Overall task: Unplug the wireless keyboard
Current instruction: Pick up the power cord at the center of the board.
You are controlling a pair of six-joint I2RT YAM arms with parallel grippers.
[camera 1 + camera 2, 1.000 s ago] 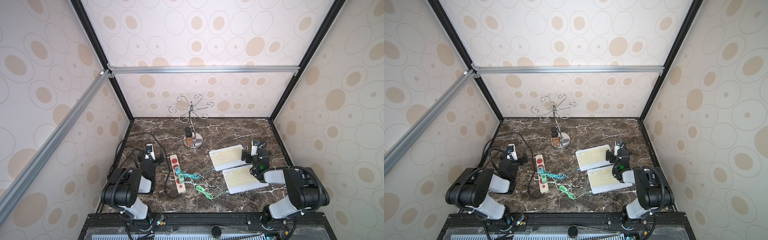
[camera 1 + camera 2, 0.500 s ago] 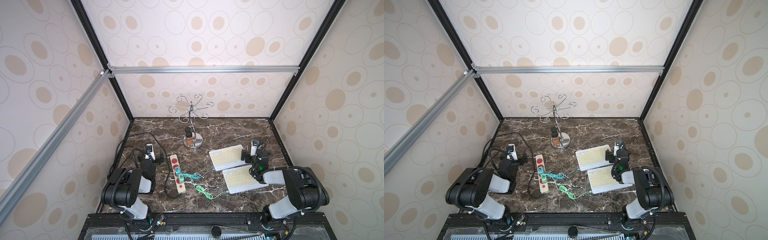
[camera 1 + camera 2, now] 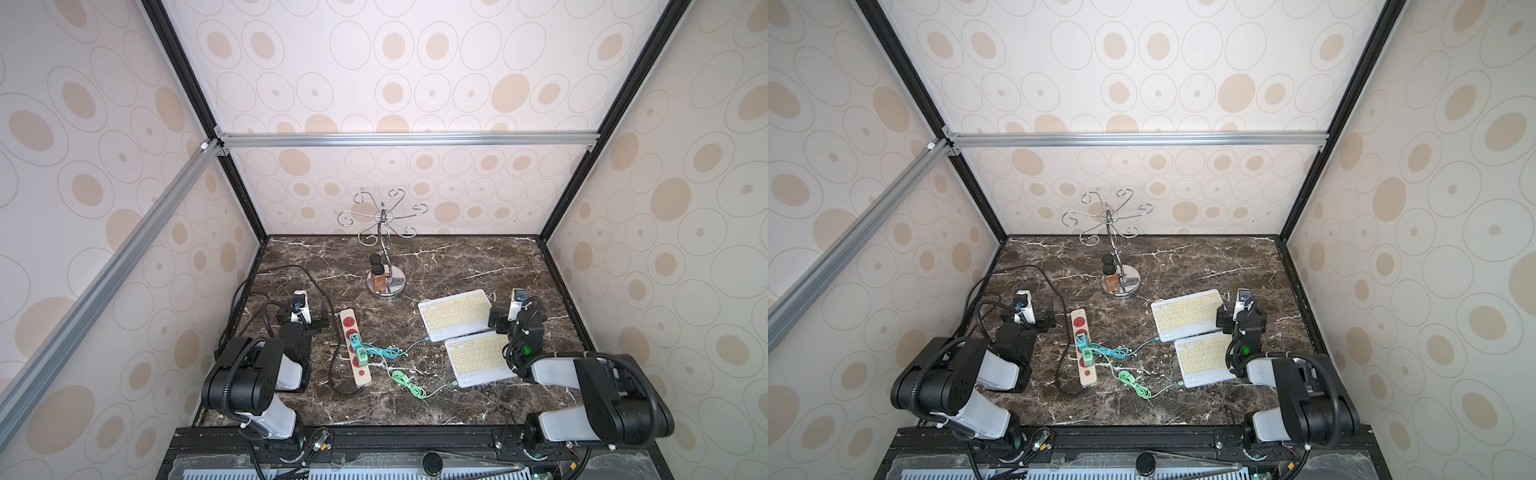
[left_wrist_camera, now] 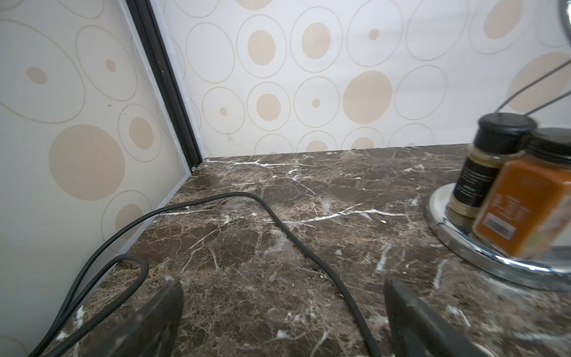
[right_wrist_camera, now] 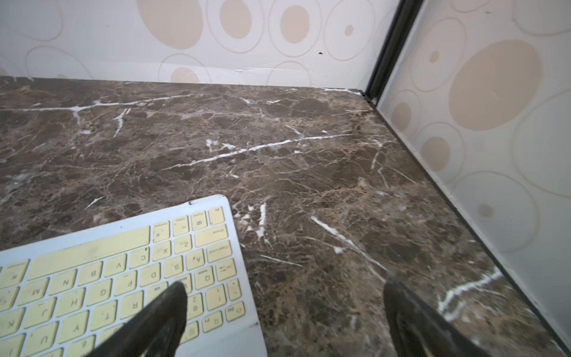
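Two white keyboards with yellow keys lie at the right in both top views, a far keyboard [image 3: 457,313] [image 3: 1187,315] and a near keyboard [image 3: 478,360] [image 3: 1204,360]. A teal cable [image 3: 409,347] runs from the far one and a green cable [image 3: 411,386] from the near one to plugs in a cream power strip [image 3: 354,365] [image 3: 1082,370]. My right gripper [image 3: 513,322] [image 5: 284,309] stands open at the far keyboard's [image 5: 123,278] right end, one finger over its corner keys. My left gripper [image 3: 303,320] [image 4: 282,309] is open and empty, left of the strip.
A chrome hook stand [image 3: 384,249] with two spice jars [image 4: 522,204] on its base stands at the back centre. Black cables [image 4: 278,216] loop across the marble near the left gripper. Patterned walls enclose the table on three sides.
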